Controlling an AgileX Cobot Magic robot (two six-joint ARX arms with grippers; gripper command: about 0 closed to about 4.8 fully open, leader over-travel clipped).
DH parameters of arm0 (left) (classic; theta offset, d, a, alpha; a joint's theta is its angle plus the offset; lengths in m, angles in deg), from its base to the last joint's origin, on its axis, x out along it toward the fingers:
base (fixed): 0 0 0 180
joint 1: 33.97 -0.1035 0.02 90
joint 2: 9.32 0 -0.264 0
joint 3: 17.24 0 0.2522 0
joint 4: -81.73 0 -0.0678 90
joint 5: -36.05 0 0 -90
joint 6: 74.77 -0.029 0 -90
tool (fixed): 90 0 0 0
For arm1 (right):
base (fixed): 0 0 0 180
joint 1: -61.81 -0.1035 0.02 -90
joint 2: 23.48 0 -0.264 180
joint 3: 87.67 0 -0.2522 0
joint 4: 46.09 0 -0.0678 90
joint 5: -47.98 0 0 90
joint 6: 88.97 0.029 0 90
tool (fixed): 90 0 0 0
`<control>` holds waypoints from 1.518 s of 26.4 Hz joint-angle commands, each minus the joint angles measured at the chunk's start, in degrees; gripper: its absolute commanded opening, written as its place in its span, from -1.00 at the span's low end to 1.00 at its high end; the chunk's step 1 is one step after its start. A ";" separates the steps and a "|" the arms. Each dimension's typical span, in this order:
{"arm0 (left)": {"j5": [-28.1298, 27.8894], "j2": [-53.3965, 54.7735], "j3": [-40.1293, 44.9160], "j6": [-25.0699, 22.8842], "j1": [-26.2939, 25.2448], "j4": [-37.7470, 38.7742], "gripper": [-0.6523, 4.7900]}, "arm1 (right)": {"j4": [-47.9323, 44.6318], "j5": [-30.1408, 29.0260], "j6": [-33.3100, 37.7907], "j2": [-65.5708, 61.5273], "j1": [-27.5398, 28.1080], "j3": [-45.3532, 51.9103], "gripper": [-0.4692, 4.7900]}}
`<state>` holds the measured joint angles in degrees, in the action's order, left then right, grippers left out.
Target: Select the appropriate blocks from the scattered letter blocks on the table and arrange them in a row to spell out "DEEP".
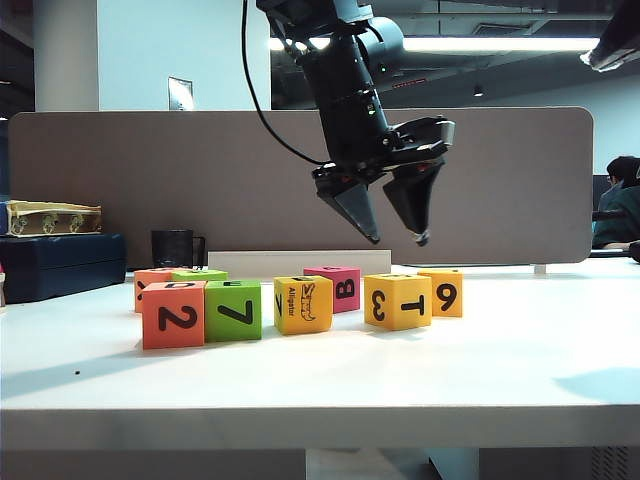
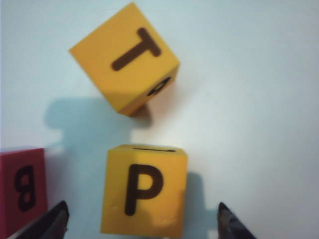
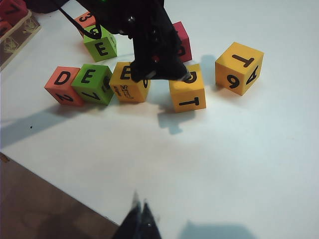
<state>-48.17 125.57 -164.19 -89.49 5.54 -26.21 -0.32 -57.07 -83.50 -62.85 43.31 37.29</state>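
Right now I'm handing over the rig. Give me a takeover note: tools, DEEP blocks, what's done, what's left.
Left tool: open, empty, hovering over the P cube.
Right tool: shut, empty, well clear of the blocks.
Done: D cube, green E cube and alligator E cube stand in a row on the table.
P cube sits at the right end, with a gap from the alligator E cube.
Left: probably close that gap, then retract.

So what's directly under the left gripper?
The open left gripper hangs above the yellow P block.
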 commanded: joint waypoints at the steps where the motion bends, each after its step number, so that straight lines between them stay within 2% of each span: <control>1: 1.14 -0.17 -0.22 -1.38 0.02 0.26 0.75 | -0.55 -0.13 -0.15 0.02 0.00 -0.37 -0.84; 12: 0.87 1.44 2.67 -1.38 -0.02 -0.31 0.75 | -0.55 -0.11 -0.15 0.02 0.00 -0.37 -0.84; 18: 0.79 3.43 2.69 -1.20 0.09 -1.36 0.69 | -0.50 -0.33 -0.13 0.02 0.00 -0.37 -0.84; 22: 0.68 3.76 2.69 0.61 0.11 -2.14 0.33 | -0.48 -0.31 -0.13 0.02 0.00 -0.37 -0.84; 33: 0.44 3.74 2.67 12.46 0.13 -3.98 0.32 | -0.50 -0.31 -0.15 0.02 0.00 -0.37 -0.84; 38: -0.02 3.72 2.23 20.85 0.13 -3.93 0.32 | -0.50 -0.31 -0.15 0.02 0.00 -0.37 -0.84; 40: -2.80 3.72 0.61 24.50 0.13 -3.08 0.23 | -0.48 -0.33 -0.15 0.02 0.00 -0.37 -0.84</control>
<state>-49.02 129.79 -162.42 -67.99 5.52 -29.29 -0.30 -57.14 -83.50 -62.85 43.33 37.29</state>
